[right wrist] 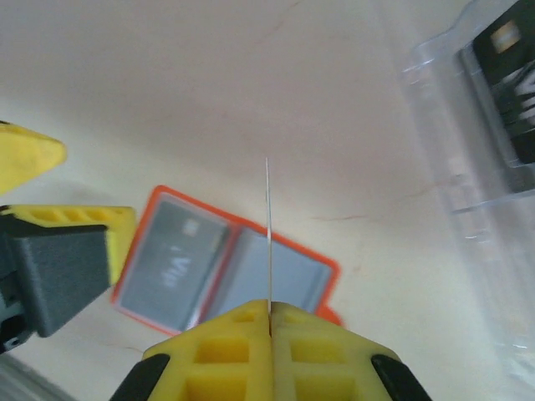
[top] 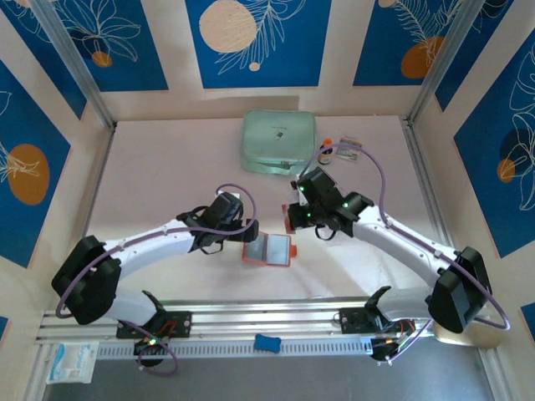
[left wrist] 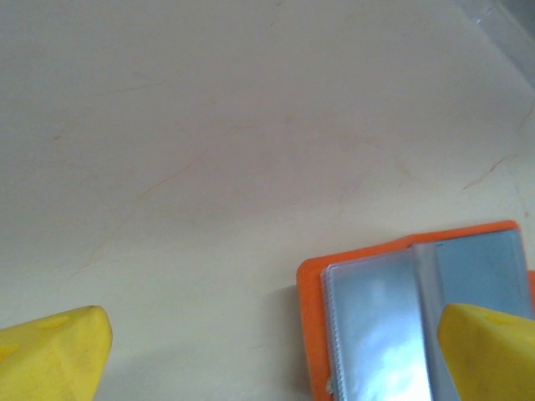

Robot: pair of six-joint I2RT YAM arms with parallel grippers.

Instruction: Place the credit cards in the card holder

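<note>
- Pinch of right gripper (right wrist: pixel 269 313) on a single credit card (right wrist: pixel 268 234): yellow pads pressed together on its lower edge, card upright, seen edge-on as a thin pale line.
- Hangs behind the open card holder (right wrist: pixel 297 271), roughly in line with its right-hand edge. Held on edge, most likely, for slipping down into a sleeve rather than sliding flat across the page.
- Appears to carry one seated card (right wrist: pixel 171 255), dark grey with pale marks, behind the plastic of the left-hand pocket. Right-hand pocket seemingly vacant, though hard to confirm under glare.
- Left gripper (left wrist: pixel 272 334) spread wide and holding nothing, one fingertip over the holder's plastic sleeves, the other over bare table (left wrist: pixel 209 150). Poised, by the look of it, for pinning the holder flat during insertion. No contact with the sleeves.
- Seen from above, holder open at front centre of the table, between the two grippers, within easy reach of both.
- Clear tray (right wrist: pixel 468 167) just off to the right, spare cards (right wrist: pixel 510 92) inside: task judged only partway done.
- Mint-green case (top: pixel 278 142) at the far edge, well apart, seemingly no part of the job.
</note>
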